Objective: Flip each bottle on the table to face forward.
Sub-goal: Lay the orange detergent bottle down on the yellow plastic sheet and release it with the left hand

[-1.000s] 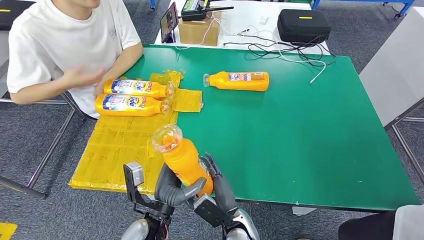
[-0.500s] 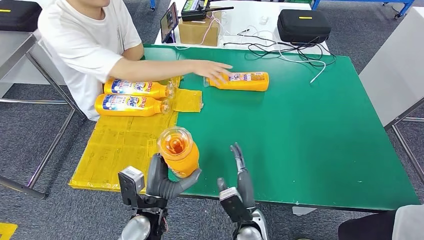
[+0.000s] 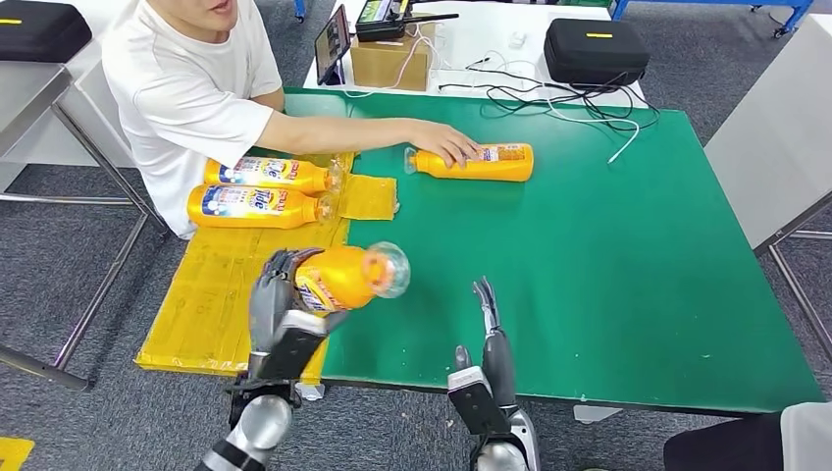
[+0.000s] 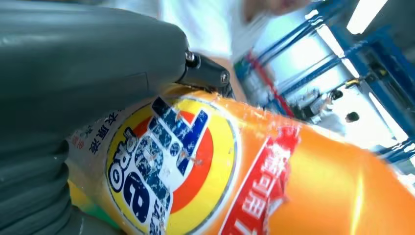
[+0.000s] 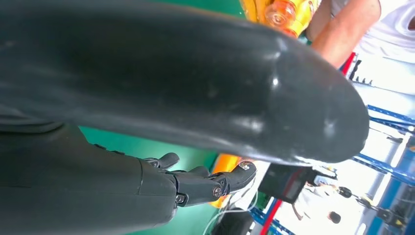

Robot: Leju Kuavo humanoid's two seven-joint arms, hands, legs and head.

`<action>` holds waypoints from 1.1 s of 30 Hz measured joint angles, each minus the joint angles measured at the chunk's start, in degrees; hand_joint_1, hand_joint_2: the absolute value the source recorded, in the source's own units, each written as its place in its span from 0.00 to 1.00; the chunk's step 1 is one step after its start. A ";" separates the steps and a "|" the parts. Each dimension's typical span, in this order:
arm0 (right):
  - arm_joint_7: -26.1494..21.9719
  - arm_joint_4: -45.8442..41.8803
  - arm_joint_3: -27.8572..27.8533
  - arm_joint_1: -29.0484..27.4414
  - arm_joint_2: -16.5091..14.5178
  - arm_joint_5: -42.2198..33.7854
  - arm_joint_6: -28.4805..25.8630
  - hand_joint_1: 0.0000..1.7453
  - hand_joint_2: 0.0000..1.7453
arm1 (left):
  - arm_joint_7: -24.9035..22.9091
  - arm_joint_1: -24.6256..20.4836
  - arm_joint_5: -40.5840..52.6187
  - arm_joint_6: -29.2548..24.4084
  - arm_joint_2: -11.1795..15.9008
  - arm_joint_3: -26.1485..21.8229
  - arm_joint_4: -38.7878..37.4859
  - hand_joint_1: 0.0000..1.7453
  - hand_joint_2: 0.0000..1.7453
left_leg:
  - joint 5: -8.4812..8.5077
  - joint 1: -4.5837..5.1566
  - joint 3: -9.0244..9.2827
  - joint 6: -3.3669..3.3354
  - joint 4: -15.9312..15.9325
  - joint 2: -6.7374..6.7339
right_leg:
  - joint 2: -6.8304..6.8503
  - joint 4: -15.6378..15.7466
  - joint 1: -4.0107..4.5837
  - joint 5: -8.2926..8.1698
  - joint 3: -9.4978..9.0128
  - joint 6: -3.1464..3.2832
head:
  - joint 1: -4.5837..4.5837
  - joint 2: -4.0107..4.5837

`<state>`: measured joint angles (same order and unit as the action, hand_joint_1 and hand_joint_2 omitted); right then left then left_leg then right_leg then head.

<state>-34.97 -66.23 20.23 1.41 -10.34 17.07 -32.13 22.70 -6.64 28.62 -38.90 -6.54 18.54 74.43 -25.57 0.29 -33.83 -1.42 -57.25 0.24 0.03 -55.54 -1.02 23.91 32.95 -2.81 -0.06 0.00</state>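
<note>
My left hand (image 3: pixel 278 299) grips an orange bottle (image 3: pixel 345 276) near the table's front edge, held sideways with its clear cap pointing right. Its blue and yellow label (image 4: pixel 166 161) faces the left wrist camera, beside my left hand (image 4: pixel 73 83). My right hand (image 3: pixel 494 339) stands open to the right of the bottle, fingers straight and apart from it; it looms dark in the right wrist view (image 5: pixel 186 186). Two orange bottles (image 3: pixel 257 206) (image 3: pixel 270 173) lie label-up on the yellow mat (image 3: pixel 221 294). A person's hand (image 3: pixel 443 144) rests on a fourth bottle (image 3: pixel 483 162) lying at the far middle.
A person in a white shirt (image 3: pixel 186 88) sits at the table's far left, arm stretched over the green table (image 3: pixel 589 265). Behind it stand a cardboard box (image 3: pixel 392 59), a black case (image 3: pixel 596 49) and loose cables (image 3: pixel 549 98).
My left hand has turned the bottle from cap-up to lying sideways, cap to the right. My right hand has stayed open beside it. The person's hand has slid further onto the far bottle.
</note>
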 joint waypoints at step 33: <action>3.10 -0.76 -1.29 0.32 -1.68 -0.87 10.42 0.00 0.00 | -15.71 -21.25 23.84 23.85 2.14 -11.81 -37.59 0.00 0.00 | 0.01 0.00 0.62 0.01 0.03 0.21 | 0.06 -0.02 -0.01 0.02 -0.70 0.01 | -0.02 -0.01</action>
<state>-31.87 -67.00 18.94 1.73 -12.03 16.20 -21.71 6.99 -27.89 52.46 -15.05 -4.39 6.72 36.84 -25.56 0.30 -33.22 -1.41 -57.23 0.45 0.09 -55.55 -1.03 23.93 32.25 -2.80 -0.08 -0.01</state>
